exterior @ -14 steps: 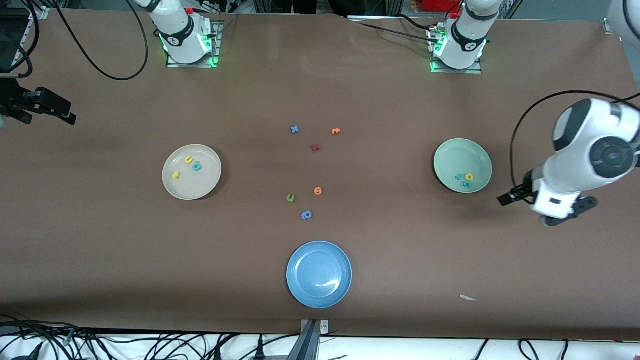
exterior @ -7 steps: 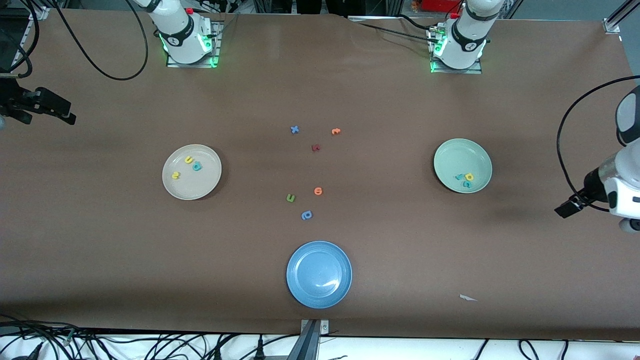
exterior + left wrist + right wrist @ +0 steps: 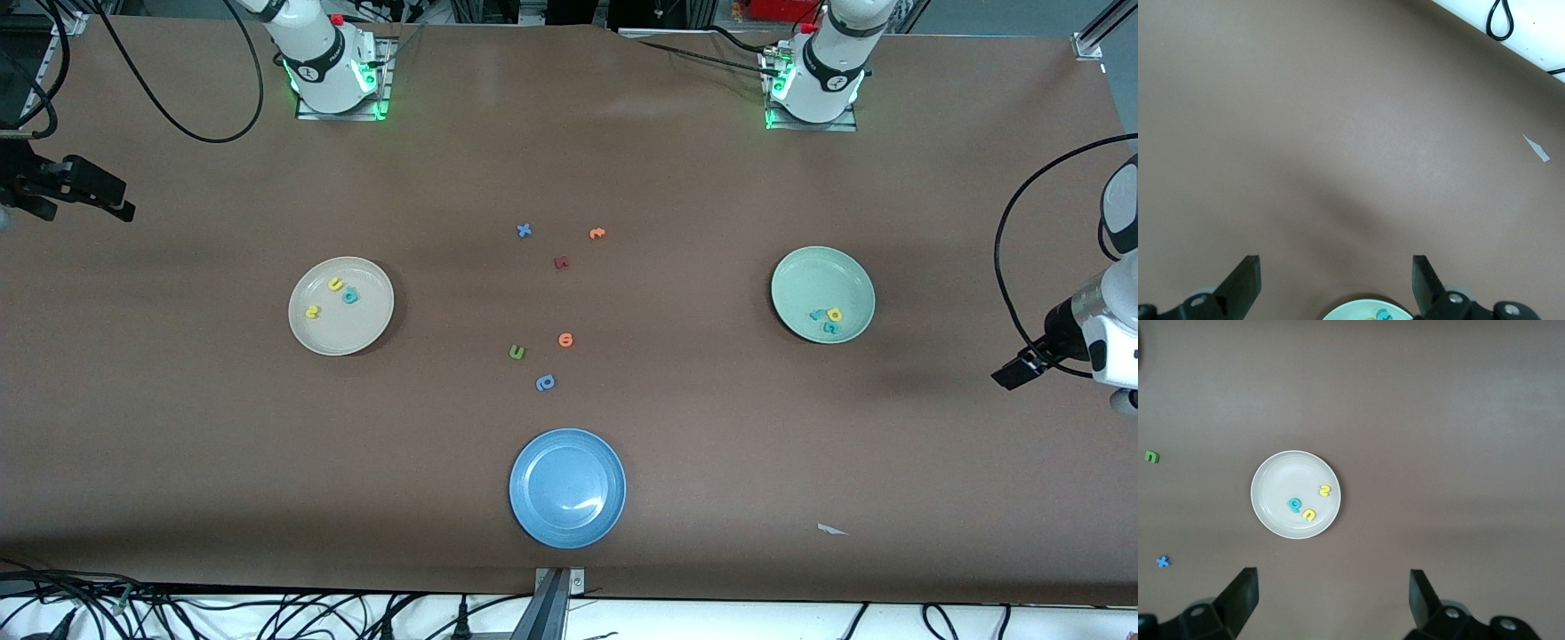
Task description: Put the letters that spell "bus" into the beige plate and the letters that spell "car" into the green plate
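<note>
Two white robot arms with black joint bands point(image 3: 834, 67) rise from square metal base plates point(image 3: 340, 108) glowing green; black cables point(image 3: 1013, 267) loop alongside; black jaws.

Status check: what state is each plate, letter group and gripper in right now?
beige plate: holds teal b, yellow u, yellow s.
green plate: holds three letters, bunched.
blue plate: no letters.
loose letters: on the table, mid-table.
left gripper: open, holding nothing.
right gripper: open, high up, away from beige plate.
</note>
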